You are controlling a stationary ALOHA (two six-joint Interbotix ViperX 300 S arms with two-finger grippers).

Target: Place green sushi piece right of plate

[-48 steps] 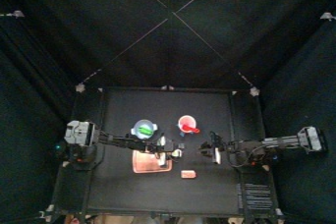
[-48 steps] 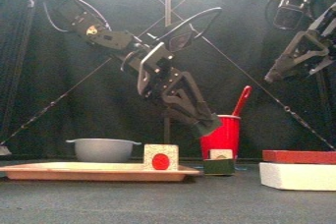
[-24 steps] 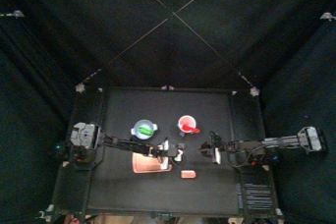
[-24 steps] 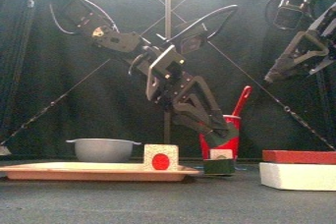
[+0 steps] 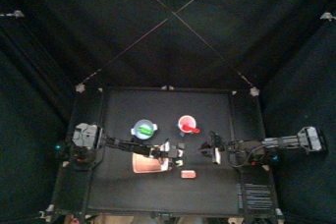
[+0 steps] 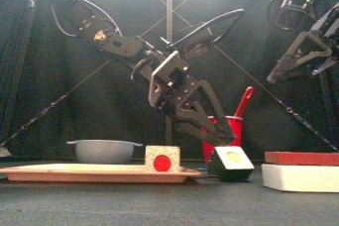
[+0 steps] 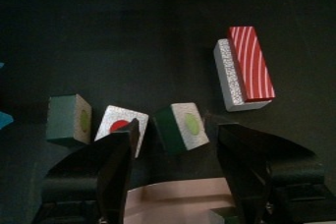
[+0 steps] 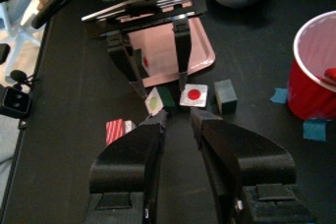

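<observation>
Dim overall: black curtains (image 5: 53, 51) swallow most light. A bright source overhead glares at the far top in the front view, yet the table (image 8: 79, 110) stays black (wrist view). Edges bend slightly; near jaws look soft

A robotics lab test cell, where I work: black curtains (image 5: 53, 90) close in on the back and sides of my small black tabletop (image 5: 118, 105), crossed cables meet at the back, and a lamp glares down from above (a staged pen, no kitchen). Toy sushi blocks (image 7: 247, 66), a pink tray (image 8: 168, 46) and a red cup (image 8: 315, 61) serve as props.
</observation>
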